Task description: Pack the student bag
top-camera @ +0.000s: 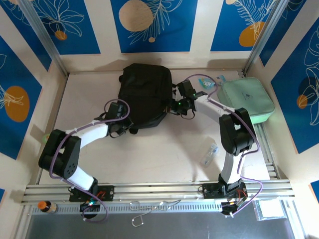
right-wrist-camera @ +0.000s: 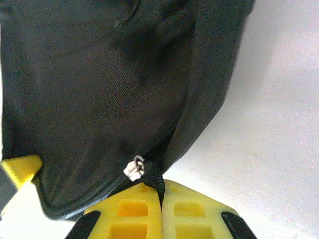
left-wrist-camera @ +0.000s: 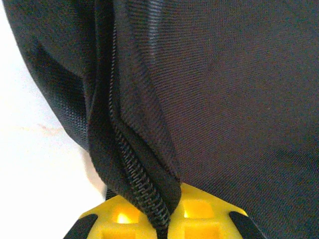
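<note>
Student bag (top-camera: pixel 144 92) lies in the far middle of the table (top-camera: pixel 164 154) in the top view, black and slumped, with an arm on each side of it. The left gripper (top-camera: pixel 119 113) sits against its near-left corner and the right gripper (top-camera: pixel 175 104) against its right edge. To the far right, apart from the bag, lies one mint-green case (top-camera: pixel 247 99). One clear bottle (top-camera: pixel 209 154) rests on its side nearer the arms, right of centre.

In the left wrist view, the left gripper (left-wrist-camera: pixel 162 221) is pinched tight on a fold of the bag's fabric, and one zip track (left-wrist-camera: pixel 134 169) runs down between its yellow fingers (left-wrist-camera: pixel 122 219).

In the right wrist view, the right gripper (right-wrist-camera: pixel 160 204) is closed narrowly on a black zip pull (right-wrist-camera: pixel 155 179). One silver slider (right-wrist-camera: pixel 133 168) sits just left of the fingers, at the bag's near edge.

Counted: one bag, one case, one bottle, two grippers, both clamped on the bag.

What I judge could go wrong comes from the grips. The left pinch holds only a thin fold, so a hard tug from the right could pull the fabric free and let the whole bag slide across the table. Loose cloth beside the slider could also get caught in the teeth and jam the zip. If the two arms pull unevenly, the pull tab could slip out of the right fingers.
</note>
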{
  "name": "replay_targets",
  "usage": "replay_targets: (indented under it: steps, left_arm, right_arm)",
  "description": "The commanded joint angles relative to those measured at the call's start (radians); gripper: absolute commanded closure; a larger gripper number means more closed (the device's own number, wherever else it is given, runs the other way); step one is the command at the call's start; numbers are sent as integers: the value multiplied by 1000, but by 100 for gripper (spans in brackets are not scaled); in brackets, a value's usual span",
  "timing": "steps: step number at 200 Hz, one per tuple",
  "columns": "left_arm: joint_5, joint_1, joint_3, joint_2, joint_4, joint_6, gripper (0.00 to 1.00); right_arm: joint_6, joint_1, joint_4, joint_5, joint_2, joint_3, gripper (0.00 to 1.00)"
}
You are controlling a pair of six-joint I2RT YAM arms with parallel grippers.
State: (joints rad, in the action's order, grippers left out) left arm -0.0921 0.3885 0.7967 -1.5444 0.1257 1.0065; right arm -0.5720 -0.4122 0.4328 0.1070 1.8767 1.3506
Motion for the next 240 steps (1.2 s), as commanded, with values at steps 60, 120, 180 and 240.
replay_targets:
  steps: [60, 120, 180, 240]
  left_arm:
    - [-50, 37, -97, 105, 327, -244, 99]
    - [-10, 69, -49, 210, 453, -347, 73]
    - [6, 67, 164, 337, 597, -507, 46]
    - [-46, 67, 262, 121, 315, -463, 42]
  right_arm:
    - [-57, 35, 121, -181, 66, 105, 100]
    - [-43, 26, 62, -121, -15, 57, 96]
    - [-42, 3, -38, -133, -230, -79, 36]
    - [-97, -90, -55, -15, -85, 45, 37]
